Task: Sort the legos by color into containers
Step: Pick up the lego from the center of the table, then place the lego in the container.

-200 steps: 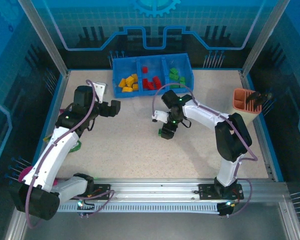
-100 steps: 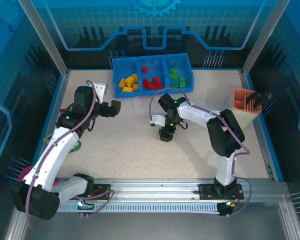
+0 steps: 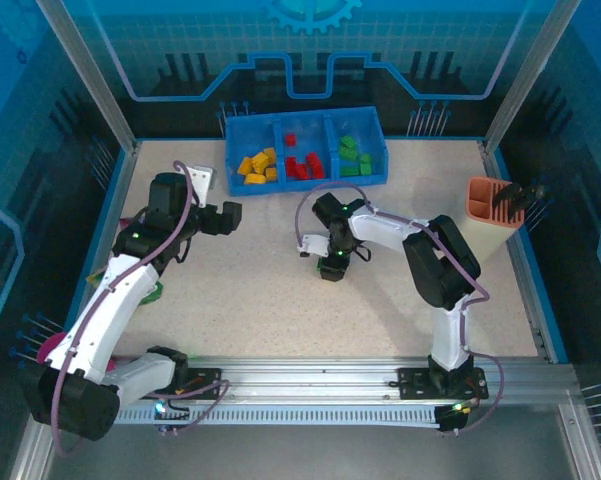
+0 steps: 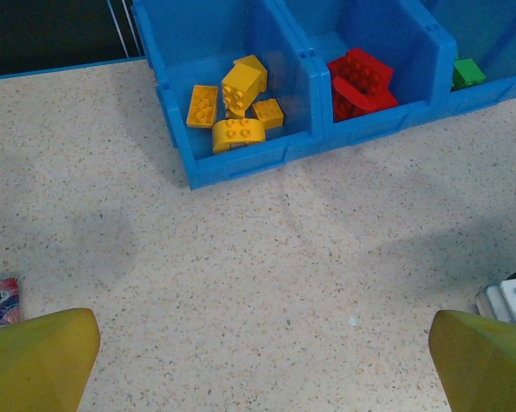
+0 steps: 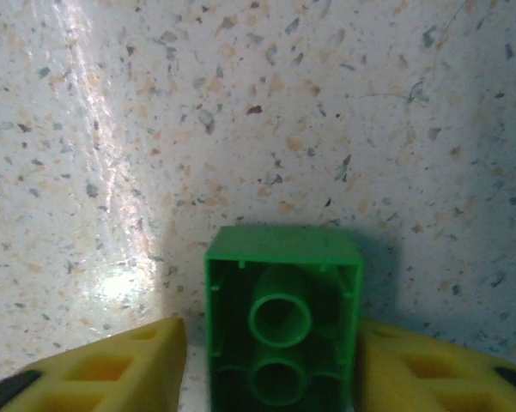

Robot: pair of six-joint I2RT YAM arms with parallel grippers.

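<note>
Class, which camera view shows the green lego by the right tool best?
Right wrist: the green lego sits large, hollow underside to the camera, between the right tool's fingers. Top external gives a green speck there.

Green lego (image 5: pixel 283 326), plain. My right finger pads (image 5: pixel 112 369), yellow; my left finger pads (image 4: pixel 34 360), yellow. Tabletop (image 5: pixel 240 112), beige with dark speckles. Tray (image 4: pixel 240 167), blue, holding orange-yellow legos (image 4: pixel 233 107) and red legos (image 4: pixel 361 81).
</note>
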